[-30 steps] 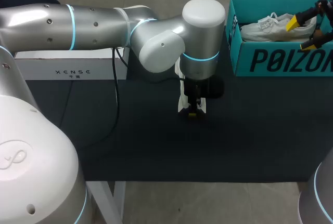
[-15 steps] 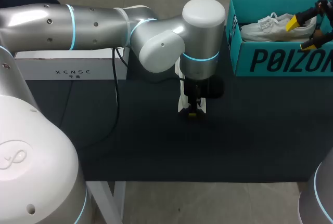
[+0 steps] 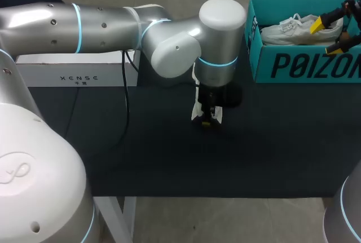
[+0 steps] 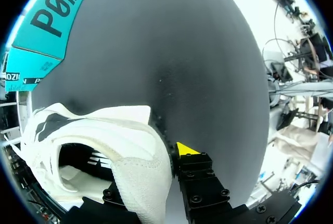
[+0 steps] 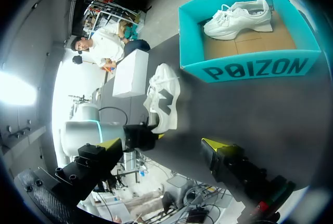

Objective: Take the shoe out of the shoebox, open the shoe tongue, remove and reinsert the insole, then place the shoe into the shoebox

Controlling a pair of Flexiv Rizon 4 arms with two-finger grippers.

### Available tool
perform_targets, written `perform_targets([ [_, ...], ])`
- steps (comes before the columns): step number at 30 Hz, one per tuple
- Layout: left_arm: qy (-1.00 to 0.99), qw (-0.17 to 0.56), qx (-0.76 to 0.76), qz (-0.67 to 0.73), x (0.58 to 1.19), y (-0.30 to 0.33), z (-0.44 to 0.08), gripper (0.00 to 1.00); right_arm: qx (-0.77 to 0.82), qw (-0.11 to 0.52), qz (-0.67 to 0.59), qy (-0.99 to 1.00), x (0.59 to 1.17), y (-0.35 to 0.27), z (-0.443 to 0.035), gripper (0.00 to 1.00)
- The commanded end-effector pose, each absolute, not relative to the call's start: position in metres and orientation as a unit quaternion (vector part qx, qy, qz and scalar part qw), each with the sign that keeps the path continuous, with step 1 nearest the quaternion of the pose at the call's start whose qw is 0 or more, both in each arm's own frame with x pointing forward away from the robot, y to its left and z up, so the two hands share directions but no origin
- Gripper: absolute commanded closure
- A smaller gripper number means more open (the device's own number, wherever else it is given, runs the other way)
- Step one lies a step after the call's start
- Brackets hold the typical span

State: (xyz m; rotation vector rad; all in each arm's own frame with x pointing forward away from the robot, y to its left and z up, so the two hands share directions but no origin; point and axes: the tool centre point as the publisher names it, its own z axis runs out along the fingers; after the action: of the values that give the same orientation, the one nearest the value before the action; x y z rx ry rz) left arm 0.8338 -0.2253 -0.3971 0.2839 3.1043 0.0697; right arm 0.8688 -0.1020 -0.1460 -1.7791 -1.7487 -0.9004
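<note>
Shifted slightly near the middle of the bench (image 3: 169,158), gripping the white shoe (image 4: 104,130) by its collar in the left hand (image 3: 207,118), right hand (image 3: 328,35) open over the shoebox (image 3: 304,65) at the far right corner; probably needed the sole planted before spreading the tongue.

1. Shoe (image 4: 104,135): white knit mesh cloth with smooth matt panels.
2. Shoebox (image 3: 304,65), upper right: teal cardboard, matt outside, plain brown inside.
3. Table (image 3: 169,153): black, matt surface.
4. Left arm (image 3: 101,26), upper left: smooth silver casing with a satin sheen.
</note>
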Motion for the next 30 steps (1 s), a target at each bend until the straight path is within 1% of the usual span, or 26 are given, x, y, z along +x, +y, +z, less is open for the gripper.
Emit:
perform_targets([
  [1, 0.993, 0.018, 0.112, 0.019, 0.835, -0.217, -0.378, 1.00, -0.652, 0.242, -0.328, -0.640, 0.869, -0.102, -0.146, 0.00],
  [8, 0.983, 0.025, 0.182, -0.009, 0.849, -0.191, -0.346, 1.00, -0.652, 0.242, -0.328, -0.640, 0.869, -0.102, -0.146, 0.00],
  [14, 0.970, 0.042, 0.240, 0.016, 0.869, -0.161, -0.318, 1.00, -0.652, 0.242, -0.328, -0.640, 0.869, -0.102, -0.146, 0.00],
  [18, 0.959, 0.023, 0.281, -0.017, 0.880, -0.144, -0.298, 1.00, -0.652, 0.242, -0.328, -0.640, 0.869, -0.102, -0.146, 0.00],
  [22, 0.967, 0.022, 0.255, -0.015, 0.892, -0.131, -0.282, 1.00, -0.652, 0.242, -0.328, -0.640, 0.869, -0.102, -0.146, 0.00],
  [30, 0.967, 0.022, 0.255, -0.015, 0.892, -0.131, -0.282, 1.00, -0.652, 0.242, -0.328, -0.640, 0.869, -0.102, -0.146, 0.00],
])
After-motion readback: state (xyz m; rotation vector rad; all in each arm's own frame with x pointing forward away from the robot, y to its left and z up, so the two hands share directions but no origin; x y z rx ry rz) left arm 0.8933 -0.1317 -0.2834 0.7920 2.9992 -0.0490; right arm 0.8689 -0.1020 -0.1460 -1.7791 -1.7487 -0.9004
